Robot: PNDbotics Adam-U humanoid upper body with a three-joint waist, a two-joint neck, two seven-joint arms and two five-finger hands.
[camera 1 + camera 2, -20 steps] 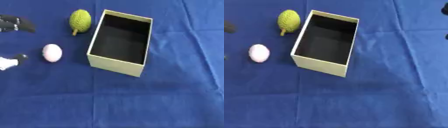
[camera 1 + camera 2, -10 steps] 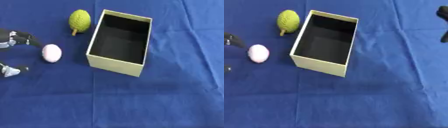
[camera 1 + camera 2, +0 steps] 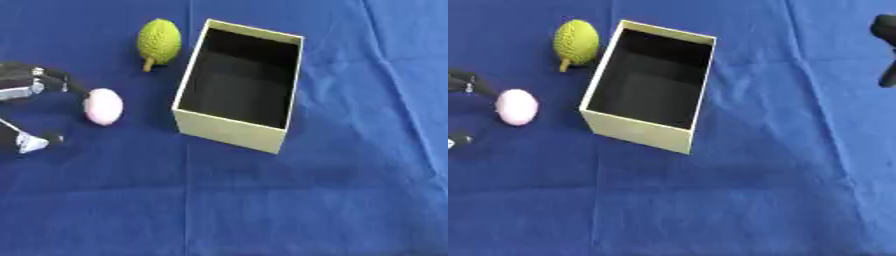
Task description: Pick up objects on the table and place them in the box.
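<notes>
A pale pink egg-shaped object (image 3: 103,106) lies on the blue cloth, left of the open cream box (image 3: 233,131), whose dark inside holds nothing. A bumpy green fruit (image 3: 159,41) with a short stem lies at the back, beside the box's far left corner. My left hand (image 3: 26,86) comes in from the left edge, open, its fingers reaching above the pink object and its thumb (image 3: 31,143) spread below and left of it, not closed on it. A part of my right hand (image 3: 886,39) shows at the right edge of the right eye view.
The blue cloth (image 3: 332,200) covers the whole table, with faint creases. Wide bare cloth lies in front of and to the right of the box.
My left hand has moved right and down toward the pink object, and now flanks it. The pink object, fruit and box have stayed put. My right hand has shifted down slightly at the right edge.
</notes>
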